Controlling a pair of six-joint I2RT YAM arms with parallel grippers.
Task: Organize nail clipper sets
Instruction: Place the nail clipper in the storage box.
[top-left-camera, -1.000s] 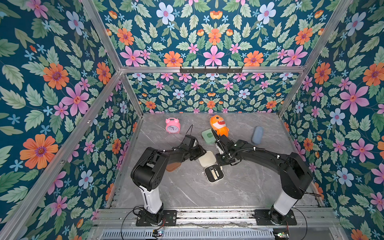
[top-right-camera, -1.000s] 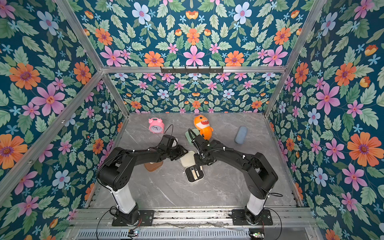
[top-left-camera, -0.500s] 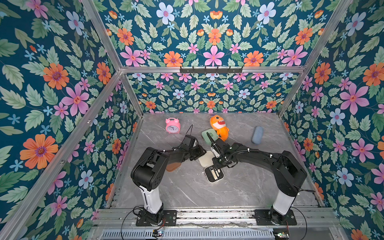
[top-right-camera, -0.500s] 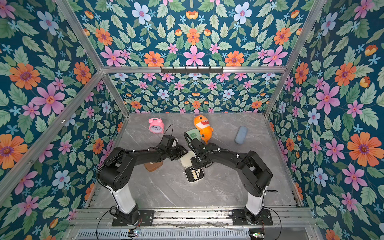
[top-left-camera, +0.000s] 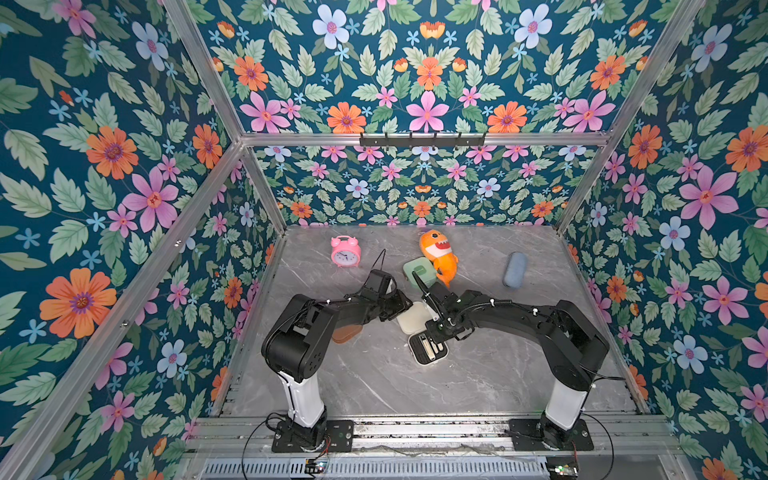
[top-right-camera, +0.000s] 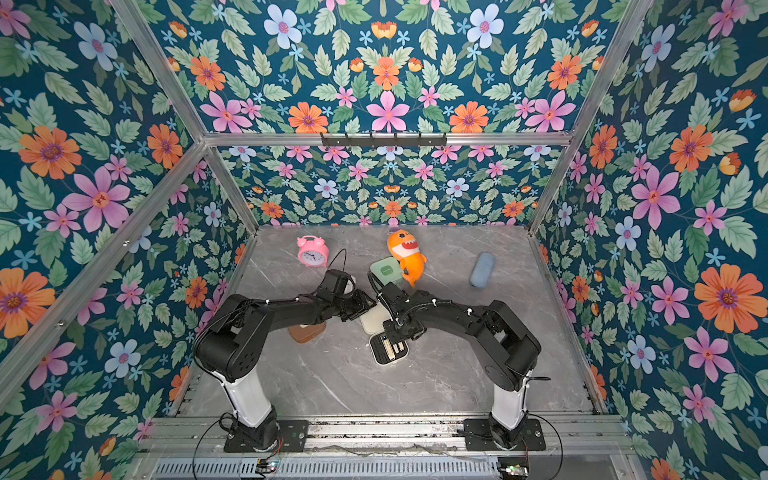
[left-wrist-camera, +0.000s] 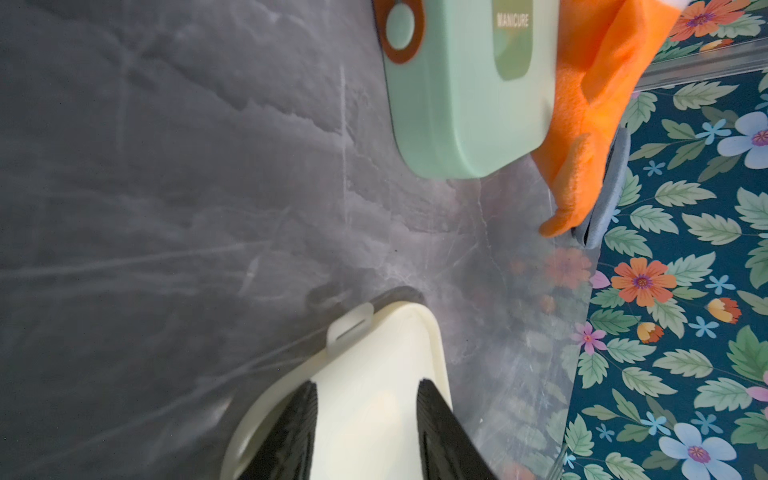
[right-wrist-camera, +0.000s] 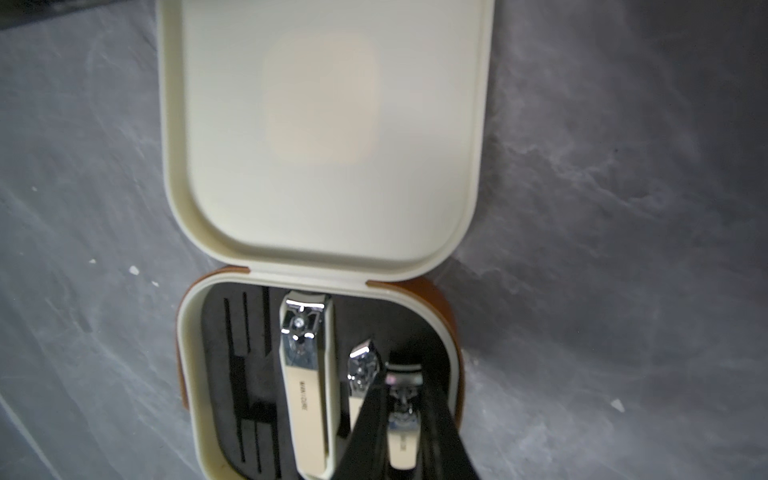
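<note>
Seen from above: a grey marble tabletop (top-left-camera: 374, 382) where two black arms meet over an open cream case (top-left-camera: 428, 353) near its centre. The lid (top-left-camera: 411, 318) lies back at 12 o'clock of the black-lined base. The left claw (left-wrist-camera: 365, 384) rests on the lid with its fingers partly apart and nothing pinched between them, seemingly steadying the case. The right claw (right-wrist-camera: 402, 378) is closed narrow on the small clipper (right-wrist-camera: 401, 432) in the insert's edge slot. Beside it lie a mid clipper (right-wrist-camera: 360, 374) and a big clipper (right-wrist-camera: 307, 395); the slim slots beyond are empty. A shut mint case (top-left-camera: 419, 269) sits at 12 o'clock of the cream one, against an orange toy (top-left-camera: 438, 257). A brown case (top-left-camera: 347, 332) sits at 9 o'clock, partly under the left arm.

The small clipper looks light, rigid and slippery: polished metal seated snugly in foam. It is best pinched across its narrow sides at mid-body and moved straight, since a tilted pull could let it squirt free. The cream case looks like light, stiff plastic, likely to slide on the smooth tabletop unless the lid is held down
</note>
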